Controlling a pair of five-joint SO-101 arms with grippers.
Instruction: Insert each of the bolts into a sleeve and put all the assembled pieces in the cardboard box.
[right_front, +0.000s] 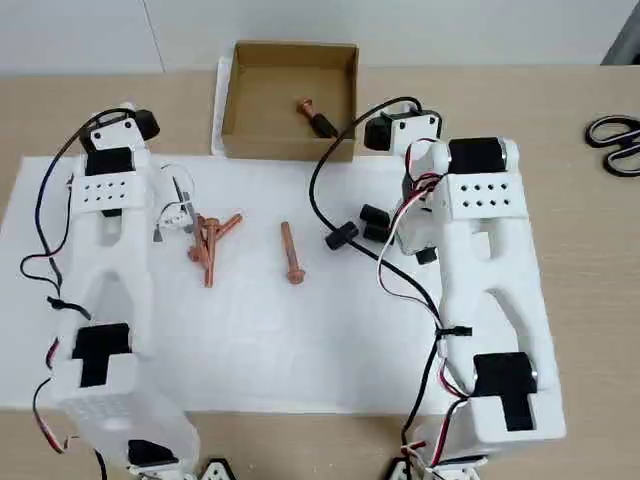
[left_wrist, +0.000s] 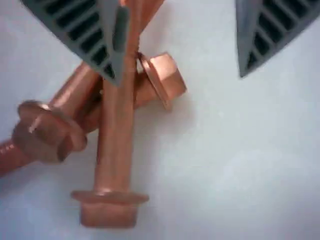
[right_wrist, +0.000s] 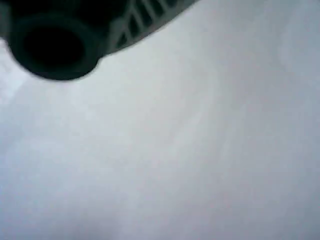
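left gripper (left_wrist: 180, 79) jaws wide open over crossed bolts (left_wrist: 75, 125). Straddle the top one's shank, clear of neighbours. right gripper (right_front: 385, 228) by a sleeve (right_wrist: 52, 47); can't tell its state.

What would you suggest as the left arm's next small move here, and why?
Probably nudge the left pincer sideways until one bolt's shaft sits between its open fingers, before closing. One finger overlaps the piled bolts, so closing at once might miss or catch several.
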